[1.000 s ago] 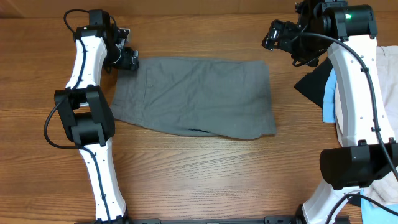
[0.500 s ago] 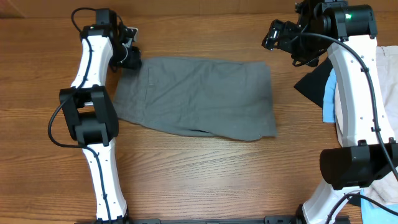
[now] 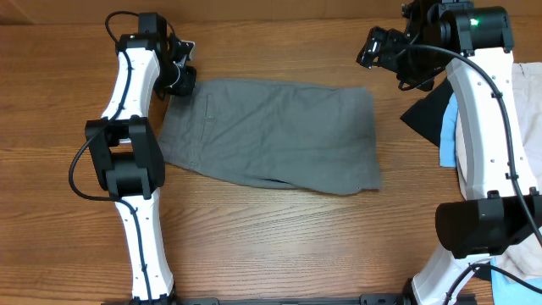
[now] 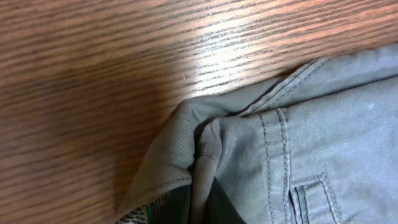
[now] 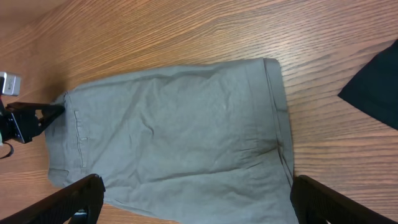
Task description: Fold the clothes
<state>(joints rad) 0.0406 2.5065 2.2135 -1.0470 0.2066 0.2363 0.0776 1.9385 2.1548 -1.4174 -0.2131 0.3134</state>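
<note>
Grey shorts (image 3: 271, 135) lie flat mid-table, waistband to the left. My left gripper (image 3: 180, 80) is shut on the far-left waistband corner. In the left wrist view the bunched corner (image 4: 208, 140) runs down between the dark fingers (image 4: 233, 211) at the bottom edge. My right gripper (image 3: 378, 47) hangs open above the table off the shorts' far-right corner. The right wrist view shows its fingertips (image 5: 78, 198) wide apart over the shorts (image 5: 174, 130), holding nothing. More clothes are piled at the right: a black piece (image 3: 423, 114), a light-blue piece (image 3: 447, 135) and a beige piece (image 3: 527, 110).
The right arm's white links (image 3: 487, 127) stand over the pile of clothes at the table's right edge. The left arm (image 3: 127, 152) runs along the shorts' left side. Bare wood (image 3: 279, 246) lies in front of the shorts.
My left gripper has closed on the shorts' waistband corner and shifted a little right. The shorts slid slightly to the right. The right arm has not moved.
</note>
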